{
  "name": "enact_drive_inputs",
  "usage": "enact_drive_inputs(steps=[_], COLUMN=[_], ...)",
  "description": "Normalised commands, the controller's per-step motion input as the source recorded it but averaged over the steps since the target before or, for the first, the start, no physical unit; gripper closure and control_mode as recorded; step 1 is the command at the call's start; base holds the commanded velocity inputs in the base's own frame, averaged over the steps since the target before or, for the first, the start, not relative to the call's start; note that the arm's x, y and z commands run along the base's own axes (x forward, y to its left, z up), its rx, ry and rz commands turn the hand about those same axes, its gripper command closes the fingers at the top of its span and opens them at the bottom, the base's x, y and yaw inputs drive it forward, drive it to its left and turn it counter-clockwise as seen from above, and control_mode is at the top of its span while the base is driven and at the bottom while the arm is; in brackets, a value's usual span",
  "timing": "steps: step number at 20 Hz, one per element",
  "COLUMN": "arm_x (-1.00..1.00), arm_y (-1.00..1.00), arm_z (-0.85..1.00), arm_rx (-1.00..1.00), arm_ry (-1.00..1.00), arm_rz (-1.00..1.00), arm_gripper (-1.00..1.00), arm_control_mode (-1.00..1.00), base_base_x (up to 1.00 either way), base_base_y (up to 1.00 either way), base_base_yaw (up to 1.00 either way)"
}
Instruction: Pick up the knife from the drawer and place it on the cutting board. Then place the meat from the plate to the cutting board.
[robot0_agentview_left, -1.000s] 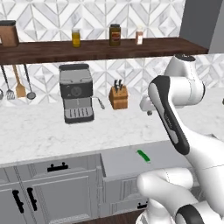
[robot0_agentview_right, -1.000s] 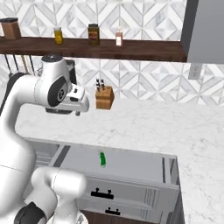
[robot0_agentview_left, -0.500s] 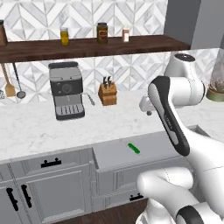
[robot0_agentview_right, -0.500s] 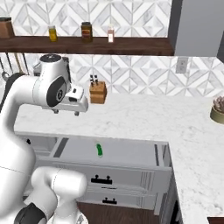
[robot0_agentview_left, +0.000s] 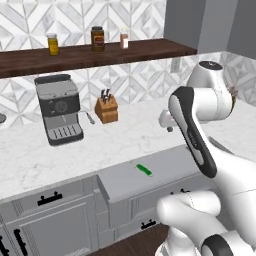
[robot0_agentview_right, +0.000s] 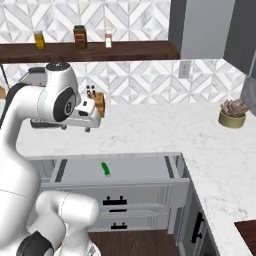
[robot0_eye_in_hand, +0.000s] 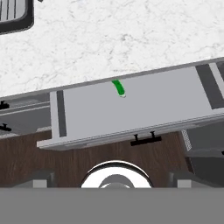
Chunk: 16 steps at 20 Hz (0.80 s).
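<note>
We see a matt grey drawer (robot0_agentview_left: 150, 176), smooth inside, at centre frame, holding a knife (robot0_agentview_left: 144, 169) with a glossy green plastic-looking handle. Counter (robot0_agentview_left: 125, 140) is polished white marble; shelf (robot0_agentview_left: 90, 55) upper left is dark wood; knife block (robot0_agentview_left: 106, 109) tan wood.

Glossy white arm (robot0_agentview_right: 22, 130) of rounded, bulbous links, black band along the forearm, dark grey joint caps, small white gripper (robot0_agentview_right: 88, 116).
</note>
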Motion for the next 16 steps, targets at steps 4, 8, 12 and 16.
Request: enact_drive_inputs(steps=[4, 8, 12, 16], arm_x=[0.0, 0.0, 0.51, 0.7], arm_y=[0.11, 0.0, -0.79, -0.88], arm_z=[-0.09, -0.32, -0.42, -0.78], arm_rx=[0.0, 0.04, 0.04, 0.13], arm_ry=[0.0, 0.0, 0.06, 0.09], arm_rz=[-0.03, -0.07, 0.0, 0.0], arm_gripper=[-1.0, -1.0, -1.0, -1.0], arm_control_mode=[-1.0, -1.0, -1.0, -1.0], base_base_x=[0.0, 0.0, 0.0, 0.0], base_base_y=[0.44, 0.0, 0.0, 0.0], base_base_yaw=[-0.16, 0.0, 0.0, 0.0])
